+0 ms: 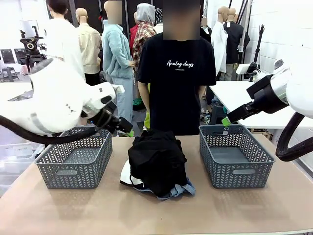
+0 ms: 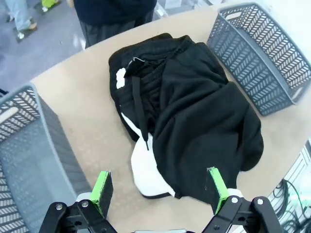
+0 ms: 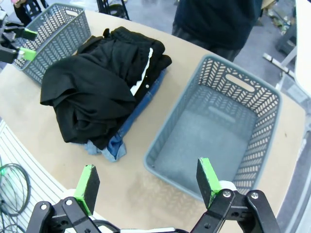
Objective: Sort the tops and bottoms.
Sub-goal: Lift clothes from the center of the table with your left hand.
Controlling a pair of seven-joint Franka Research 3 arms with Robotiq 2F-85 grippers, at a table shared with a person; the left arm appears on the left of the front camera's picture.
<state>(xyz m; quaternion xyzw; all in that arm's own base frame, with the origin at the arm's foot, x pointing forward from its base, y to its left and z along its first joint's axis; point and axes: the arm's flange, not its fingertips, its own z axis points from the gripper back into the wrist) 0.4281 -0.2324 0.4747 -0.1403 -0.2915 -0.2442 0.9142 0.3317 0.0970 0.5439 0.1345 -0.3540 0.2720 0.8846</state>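
Left pincer [image 2: 159, 184] and right pincer [image 3: 146, 174] gape empty; best pinch only the top black garment [image 2: 204, 121], lifting it clear.

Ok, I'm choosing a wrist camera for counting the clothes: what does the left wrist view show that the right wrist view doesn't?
Left wrist view: a white garment with black edging poking out from under the black garments, and a dangling drawstring. Right wrist view: faded blue denim at the bottom of the pile, and the inside of the right basket down to its floor. Shared: the black garments, the left basket, the right basket and the table. The left pincer and right pincer each stand open in their own view.
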